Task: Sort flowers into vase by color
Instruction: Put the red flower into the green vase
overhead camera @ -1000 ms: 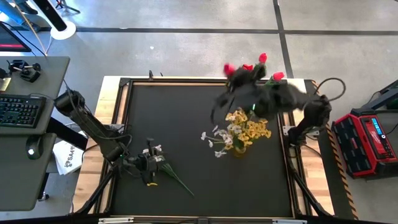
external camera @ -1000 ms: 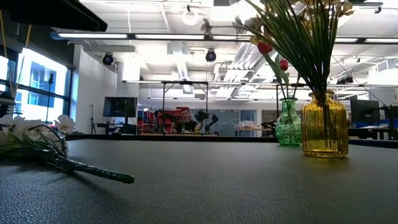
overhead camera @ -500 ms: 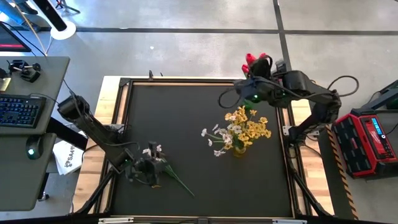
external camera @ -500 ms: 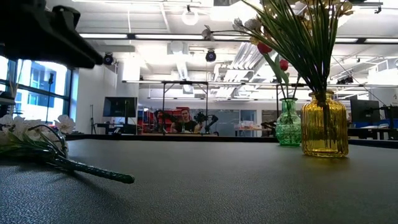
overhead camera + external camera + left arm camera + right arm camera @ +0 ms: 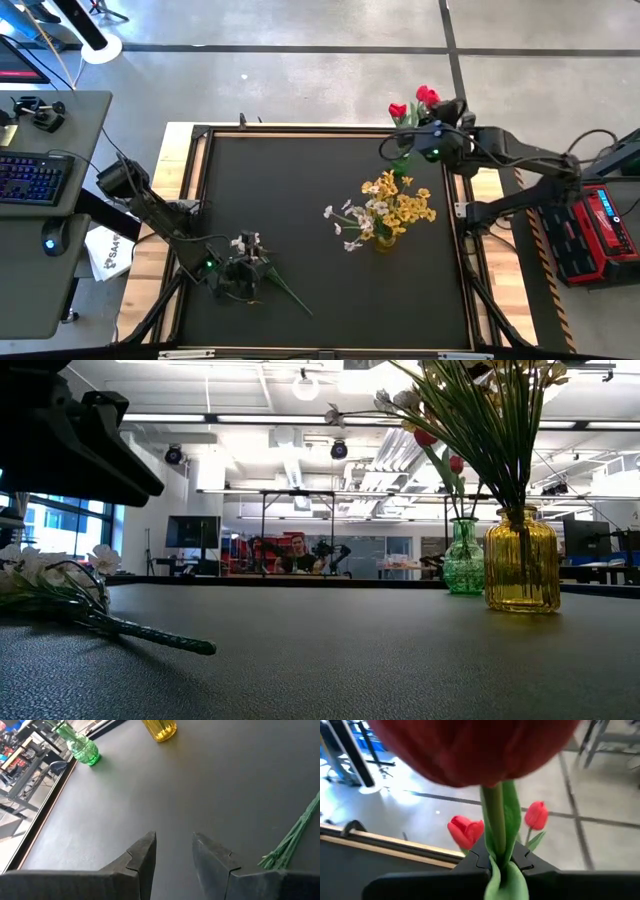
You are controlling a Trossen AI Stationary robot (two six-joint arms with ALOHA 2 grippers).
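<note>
A white flower spray (image 5: 248,244) lies flat on the black table near its left front, with the green stem (image 5: 150,635) pointing toward the near edge. My left gripper (image 5: 174,857) stands open just above the table beside that stem (image 5: 292,837), touching nothing. At the far right, my right gripper (image 5: 497,857) is shut on a red tulip (image 5: 470,750), up in the air near the green vase (image 5: 463,560). Two more red tulips (image 5: 465,832) stand in that vase. The yellow vase (image 5: 520,560) holds yellow and white flowers (image 5: 395,210). My right gripper pinches the red tulip's green stem (image 5: 495,840) just below the bud, between its two fingers. The bud stands on the wrist camera's side of the fingers and a green leaf (image 5: 502,882) lies over them. The tulip is lifted clear of the table and the vases.
A wooden frame (image 5: 190,170) borders the black table. A desk with a keyboard (image 5: 30,180) stands off the left side and a red case (image 5: 590,225) off the right. The yellow vase stands near the table's middle (image 5: 300,190). A person (image 5: 297,555) sits far back in the room.
My right gripper has drawn back from over the table's far middle toward the far right corner, carrying the red tulip and rolling its wrist. My left gripper has sunk toward the table beside the white flower spray, which has stayed where it lay.
</note>
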